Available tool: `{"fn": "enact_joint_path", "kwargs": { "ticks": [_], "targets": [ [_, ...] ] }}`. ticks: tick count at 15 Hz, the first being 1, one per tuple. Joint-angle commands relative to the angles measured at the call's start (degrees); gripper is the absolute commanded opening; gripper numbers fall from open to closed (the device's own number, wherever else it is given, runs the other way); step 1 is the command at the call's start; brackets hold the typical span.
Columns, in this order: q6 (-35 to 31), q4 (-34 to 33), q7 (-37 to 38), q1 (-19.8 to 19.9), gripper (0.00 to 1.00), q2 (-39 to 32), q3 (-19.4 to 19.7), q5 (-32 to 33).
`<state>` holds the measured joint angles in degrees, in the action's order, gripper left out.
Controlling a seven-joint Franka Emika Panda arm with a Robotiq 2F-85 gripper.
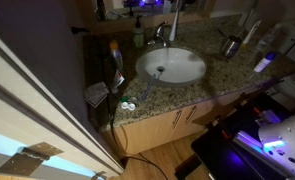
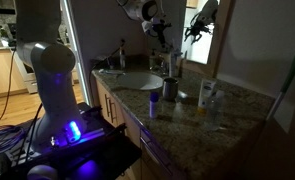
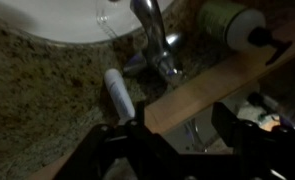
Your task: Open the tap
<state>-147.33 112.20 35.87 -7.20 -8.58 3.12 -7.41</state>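
The claw [image 3: 177, 125] hovers released, near the tap [image 3: 153, 38]. Approaching off-centre, it may knock the soap bottle [image 3: 232, 22] beside the tap.

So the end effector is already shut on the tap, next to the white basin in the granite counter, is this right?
Not quite: the wrist view shows the end effector open, with the tap ahead of it, untouched. The tap does stand next to the white basin in the granite counter.
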Motion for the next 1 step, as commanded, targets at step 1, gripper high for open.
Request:
{"fn": "enact_joint_path", "kwargs": {
  "ticks": [1],
  "targets": [
    [1.94,1.02,-1.66,1.44,0.77,1.12,-1.67,-1.19]
  ]
}}
